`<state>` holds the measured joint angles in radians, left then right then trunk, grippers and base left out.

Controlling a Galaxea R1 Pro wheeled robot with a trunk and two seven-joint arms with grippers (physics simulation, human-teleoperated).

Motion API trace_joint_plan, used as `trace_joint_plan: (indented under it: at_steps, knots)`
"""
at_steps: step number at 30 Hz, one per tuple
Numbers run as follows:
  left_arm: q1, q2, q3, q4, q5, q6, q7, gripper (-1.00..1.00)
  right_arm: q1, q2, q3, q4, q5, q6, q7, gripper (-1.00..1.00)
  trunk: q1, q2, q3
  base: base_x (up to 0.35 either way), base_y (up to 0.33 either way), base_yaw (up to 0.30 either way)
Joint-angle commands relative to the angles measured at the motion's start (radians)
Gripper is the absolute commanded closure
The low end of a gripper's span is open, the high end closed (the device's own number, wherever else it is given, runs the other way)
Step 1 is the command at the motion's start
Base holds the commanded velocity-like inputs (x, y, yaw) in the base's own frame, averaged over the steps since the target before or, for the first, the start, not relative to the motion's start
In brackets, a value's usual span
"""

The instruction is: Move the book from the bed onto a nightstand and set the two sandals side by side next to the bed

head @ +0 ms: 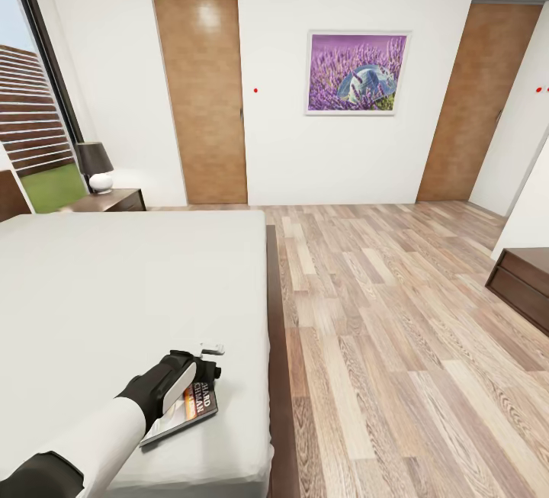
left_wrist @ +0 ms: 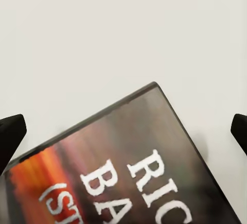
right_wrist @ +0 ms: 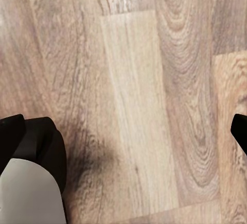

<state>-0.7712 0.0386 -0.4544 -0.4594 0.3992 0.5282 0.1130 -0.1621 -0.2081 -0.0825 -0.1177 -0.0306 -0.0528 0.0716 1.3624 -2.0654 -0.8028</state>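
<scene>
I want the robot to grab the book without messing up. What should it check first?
1. Book lies flat on the bed, near its corner: ok.
2. Left gripper is above the book, jaws wide apart: ok.
3. Book sits between the jaws: cannot tell, its lower part runs out of the left wrist view.
4. Nightstand stands beyond the bed, under a lamp: ok.
5. Room for the book beside the lamp: cannot tell.
6. Right gripper is open over bare floor, out of the way: ok.
</scene>
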Motion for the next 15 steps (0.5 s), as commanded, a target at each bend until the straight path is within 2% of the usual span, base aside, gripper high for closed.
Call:
trace_joint_plan:
  at_steps: [1, 3, 15]
  knots:
    - [-0.001, 0.001, -0.008, -0.002, 0.011, 0.004, 0.008, -1.00, -0.001, 0.000, -0.008, 0.001, -0.003, -0.004, 0.007, -1.00, 0.000, 0.000, -0.001, 0.000, 0.000, 0.000]
    - [-0.012, 0.010, -0.010, 0.004, 0.016, 0.015, 0.003, -1.00, -0.004, -0.002, -0.002, -0.011, -0.004, -0.006, 0.009, -1.00, 0.000, 0.000, -0.001, 0.000, 0.000, 0.000]
    - [-0.016, 0.010, -0.010, 0.003, 0.016, 0.024, 0.003, -1.00, -0.004, -0.002, -0.002, -0.016, -0.004, -0.006, 0.010, -1.00, 0.000, 0.000, -0.001, 0.000, 0.000, 0.000]
